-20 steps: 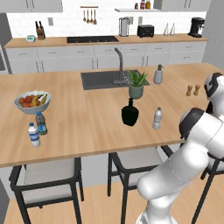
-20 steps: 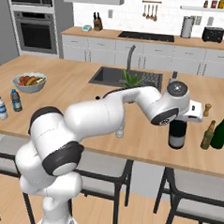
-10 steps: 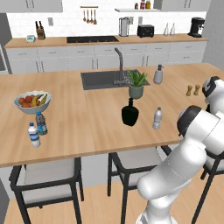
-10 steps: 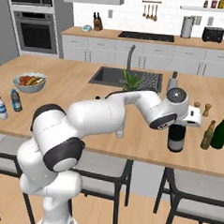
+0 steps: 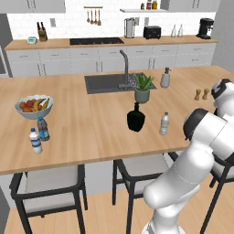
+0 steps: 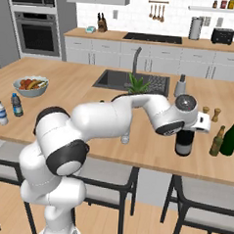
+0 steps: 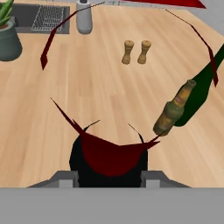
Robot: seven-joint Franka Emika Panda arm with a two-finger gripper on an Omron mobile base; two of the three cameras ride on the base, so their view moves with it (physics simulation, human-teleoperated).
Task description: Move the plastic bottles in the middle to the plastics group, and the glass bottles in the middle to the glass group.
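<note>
tool (image 7: 108, 179) closed around dark wine bottle (image 6: 184, 142), upright on counter (image 6: 89, 117) beside green bottle (image 6: 231, 136)

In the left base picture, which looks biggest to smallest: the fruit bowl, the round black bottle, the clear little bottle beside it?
1. fruit bowl, widest.
2. squat black bottle.
3. clear water bottle, thinnest.
Bowl and black bottle look close in bulk, so their order is unsure.

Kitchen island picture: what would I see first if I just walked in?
The big white robot arm curling over the wooden island, its tool around the top of a dark wine bottle near the front edge. Right of it stand a green bottle and a brown one.
</note>
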